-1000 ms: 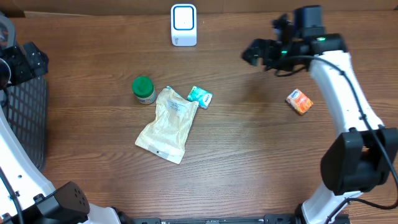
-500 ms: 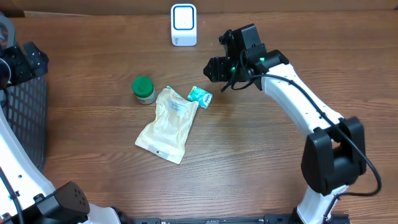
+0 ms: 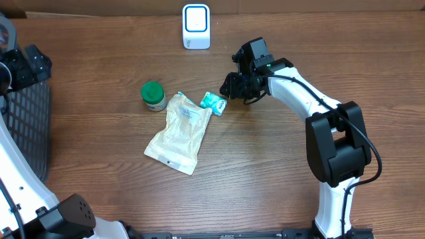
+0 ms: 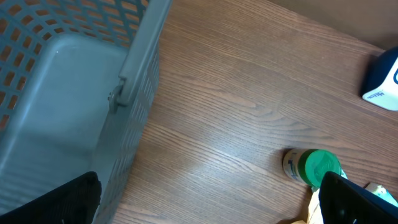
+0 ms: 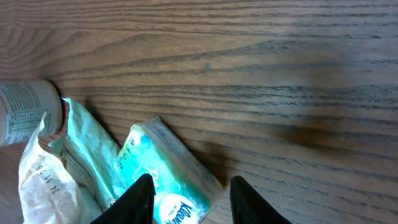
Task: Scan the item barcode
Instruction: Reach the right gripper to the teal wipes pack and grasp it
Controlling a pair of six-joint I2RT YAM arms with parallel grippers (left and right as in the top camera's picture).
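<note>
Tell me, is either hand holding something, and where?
Left hand: empty. Right hand is open just above the teal packet, not yet around it.

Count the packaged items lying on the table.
3: a green-lidded bottle on the left, a cream pouch just below and right of it, and a teal packet at the pouch's upper right corner. The right arm could hide another.

The teal packet [image 5: 168, 186] lies just below the right gripper [image 5: 189, 202] fingers, with the beige pouch [image 5: 43, 168] and bottle [image 5: 25, 112] crowding one flank. Ahead of the fingertips and on the other flank, the table [image 5: 298, 74] is bare. The basket [image 4: 134, 81] wall blocks one side ahead of the left gripper [image 4: 205, 208].
</note>
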